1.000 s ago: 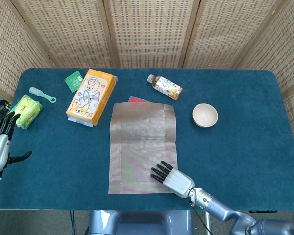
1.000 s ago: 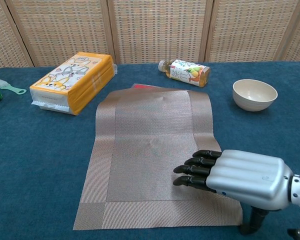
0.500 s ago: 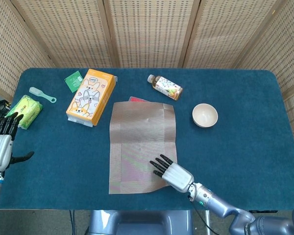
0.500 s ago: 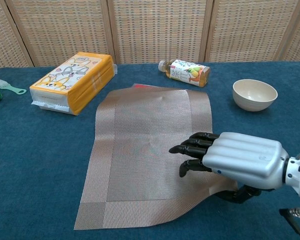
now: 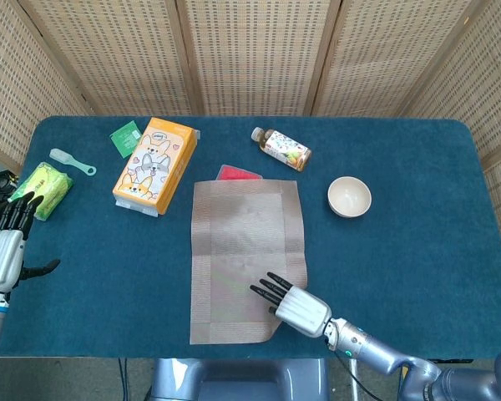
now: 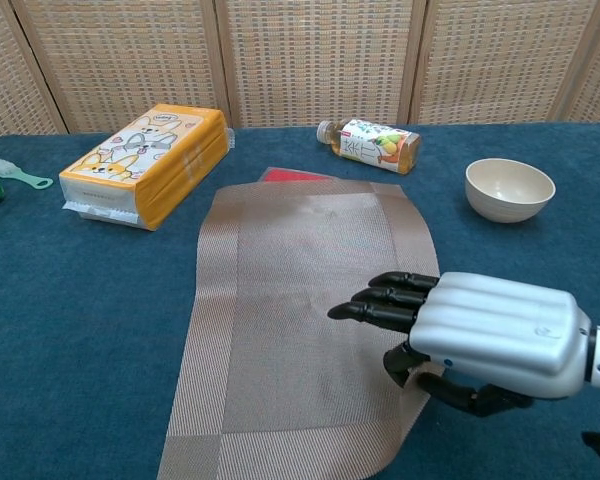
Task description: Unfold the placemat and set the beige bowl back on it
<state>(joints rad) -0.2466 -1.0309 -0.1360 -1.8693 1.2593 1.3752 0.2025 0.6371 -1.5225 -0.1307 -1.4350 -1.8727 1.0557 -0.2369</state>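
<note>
The grey-brown woven placemat [image 5: 242,251] lies spread flat in the middle of the blue table, long side running away from me; the chest view shows the placemat [image 6: 280,300] too. My right hand [image 5: 296,302] is at its near right corner, fingers on top and thumb underneath, pinching the mat so the corner curls up. In the chest view this right hand [image 6: 480,335] fills the lower right. The beige bowl [image 5: 349,197] stands upright and empty on the cloth to the right of the mat, the same bowl [image 6: 509,189] apart from it. My left hand [image 5: 4,242] hovers at the far left edge, fingers apart, holding nothing.
A red flat item [image 5: 238,173] pokes out from under the mat's far edge. An orange tissue pack [image 5: 154,164] lies left of the mat, a small bottle [image 5: 281,148] on its side beyond it. A green packet [image 5: 125,138], a brush [image 5: 71,161] and a green bag [image 5: 43,188] sit far left.
My right hand took the mat's near right corner and drew the mat toward the near edge. More of the red item shows at the far end. The bowl stayed put.
</note>
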